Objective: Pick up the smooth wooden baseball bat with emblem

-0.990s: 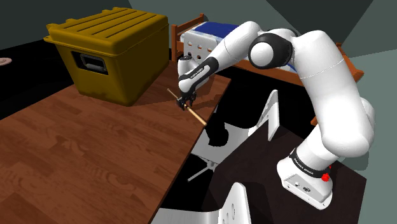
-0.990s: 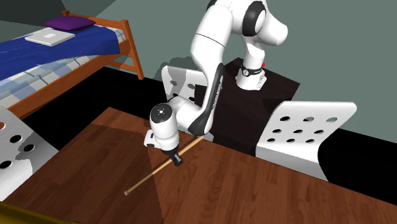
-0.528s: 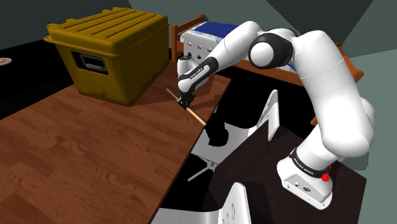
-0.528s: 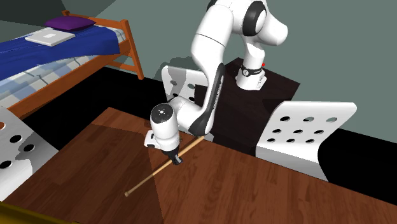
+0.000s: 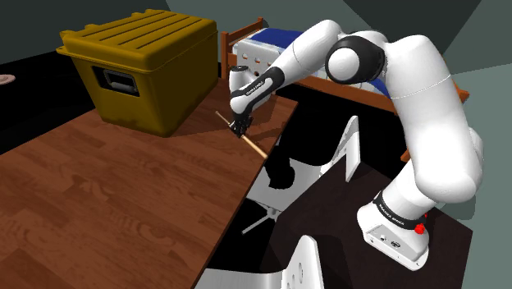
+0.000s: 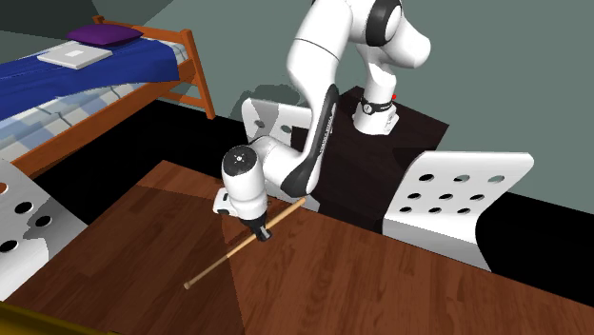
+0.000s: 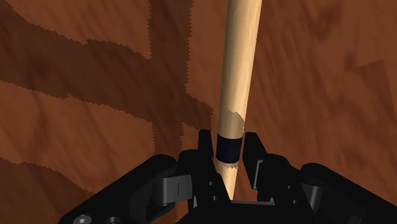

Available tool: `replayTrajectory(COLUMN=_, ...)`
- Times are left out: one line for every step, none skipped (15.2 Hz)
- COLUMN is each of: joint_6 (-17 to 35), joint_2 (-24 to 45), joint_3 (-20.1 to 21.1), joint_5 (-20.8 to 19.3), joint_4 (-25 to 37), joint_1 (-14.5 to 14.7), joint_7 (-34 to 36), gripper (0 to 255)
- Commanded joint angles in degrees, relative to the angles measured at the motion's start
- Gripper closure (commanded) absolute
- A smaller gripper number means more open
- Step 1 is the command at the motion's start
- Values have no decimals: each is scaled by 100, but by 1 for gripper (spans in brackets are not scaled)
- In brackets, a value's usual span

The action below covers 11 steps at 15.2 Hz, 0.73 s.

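While the black fingers pinch it from both sides, the baseball bat [image 7: 238,83] is clamped in the hand [image 7: 230,154], gripped right at a dark band [image 7: 229,145] on its pale wooden shaft. From the shoulder view, the bat [image 5: 249,143] slants along the brown wooden worktop [image 5: 98,205] with one end at the edge nearest the stand, and the hand [image 5: 238,130] is partway along it. A yellow chest [image 5: 139,70] sits at the worktop's far corner. Perforated white chairs [image 6: 457,205] stand beyond that edge, and a blue-covered bed [image 6: 95,86] lies further off.
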Motion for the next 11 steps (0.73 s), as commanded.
replayTrajectory(joint_6=-78, joint_2=-119, joint_3=4, joint_5=5, joint_4=-40, joint_1=-8, joint_7=-12, gripper=255)
replayTrajectory(joint_6=-118, joint_2=-179, joint_3=7, joint_5=7, joint_4=-60, joint_1=-9, joint_7=-16, gripper=255)
replayTrajectory(joint_6=-161, joint_2=-238, joint_3=9, joint_5=10, joint_4=-76, joint_1=-11, joint_7=-20, gripper=255)
replayTrajectory(joint_6=-203, joint_2=-298, joint_3=12, joint_5=12, joint_4=-94, joint_1=-12, joint_7=-23, gripper=255)
replayTrajectory(joint_6=-245, joint_2=-357, joint_3=14, joint_5=15, joint_4=-110, joint_1=-14, joint_7=-27, gripper=255)
replayTrajectory(joint_6=-287, joint_2=-416, joint_3=17, joint_5=18, joint_4=-128, joint_1=-15, joint_7=-31, gripper=255)
replayTrajectory(joint_6=-332, joint_2=-473, joint_3=19, joint_5=21, joint_4=-141, joint_1=-16, joint_7=-35, gripper=255)
replayTrajectory(joint_6=-376, joint_2=-530, joint_3=22, joint_5=23, joint_4=-153, joint_1=-18, joint_7=-39, gripper=255)
replayTrajectory(joint_6=-421, joint_2=-586, joint_3=24, joint_5=26, joint_4=-164, joint_1=-19, joint_7=-43, gripper=255)
replayTrajectory(joint_6=-429, joint_2=-594, joint_3=24, joint_5=27, joint_4=-164, joint_1=-19, joint_7=-43, gripper=255)
replayTrajectory(joint_6=-429, joint_2=-593, joint_3=24, joint_5=27, joint_4=-163, joint_1=-19, joint_7=-43, gripper=255)
